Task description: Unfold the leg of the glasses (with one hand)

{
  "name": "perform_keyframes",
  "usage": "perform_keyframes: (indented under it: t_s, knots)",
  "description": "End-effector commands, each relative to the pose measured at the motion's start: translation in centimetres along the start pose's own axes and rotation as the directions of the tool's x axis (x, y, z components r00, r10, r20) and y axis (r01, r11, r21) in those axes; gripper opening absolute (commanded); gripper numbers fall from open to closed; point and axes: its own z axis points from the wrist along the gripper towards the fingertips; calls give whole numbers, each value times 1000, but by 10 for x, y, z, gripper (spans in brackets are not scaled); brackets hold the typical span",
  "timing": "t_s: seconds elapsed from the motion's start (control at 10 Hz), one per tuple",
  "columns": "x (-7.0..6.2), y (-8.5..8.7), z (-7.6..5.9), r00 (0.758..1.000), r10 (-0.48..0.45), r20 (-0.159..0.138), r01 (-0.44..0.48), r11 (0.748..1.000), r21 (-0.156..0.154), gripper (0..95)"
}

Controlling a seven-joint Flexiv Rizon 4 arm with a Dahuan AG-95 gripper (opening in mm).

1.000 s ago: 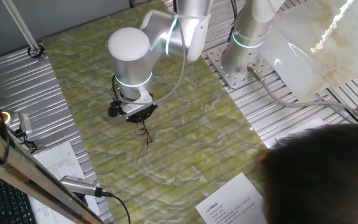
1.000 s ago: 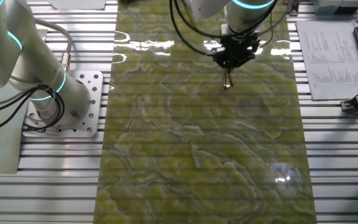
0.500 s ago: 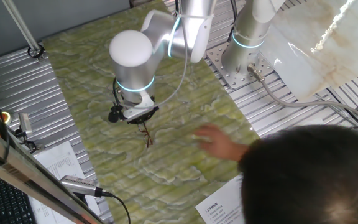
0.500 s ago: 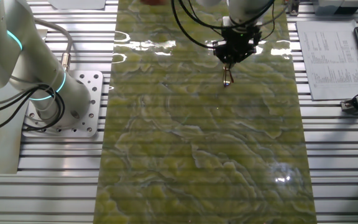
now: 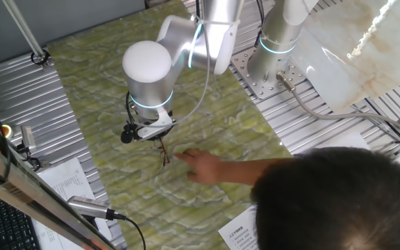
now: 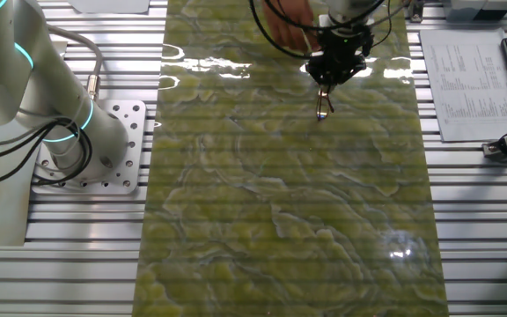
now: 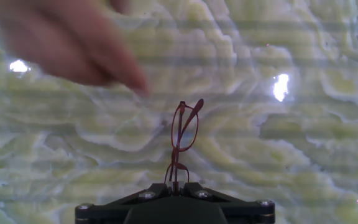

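Note:
The glasses (image 7: pixel 183 132) are thin, dark reddish-brown and wire-rimmed. They hang from my gripper (image 7: pixel 176 185), which is shut on their near end, above the green marbled mat. In one fixed view the gripper (image 5: pixel 157 137) holds the glasses (image 5: pixel 164 153) pointing down at the mat. In the other fixed view the glasses (image 6: pixel 322 107) hang below the gripper (image 6: pixel 327 81). A person's hand (image 7: pixel 73 43) reaches in with its fingertip close to the top of the glasses; I cannot tell if it touches.
The green marbled mat (image 5: pixel 207 160) covers the table. A person's head (image 5: pixel 339 201) and arm (image 5: pixel 214 169) fill the lower right. A second robot arm's base (image 6: pixel 69 132) stands at the left. Papers (image 6: pixel 465 70) and a keyboard lie at the mat's sides.
The person's hand has moved in from the right to just beside the glasses. My gripper has lifted slightly with the glasses in it.

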Motion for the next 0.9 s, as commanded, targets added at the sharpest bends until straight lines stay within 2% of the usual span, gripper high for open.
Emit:
perform_keyframes:
  t_s: [0.1,0.5,0.9]
  knots:
    - [0,-1,-1,1000,2,-17,-2,1000,-6,0]
    - [0,-1,-2,999,-11,-42,10,1000,-16,0]
    - [0,-2,-4,998,-17,-52,16,999,-32,0]
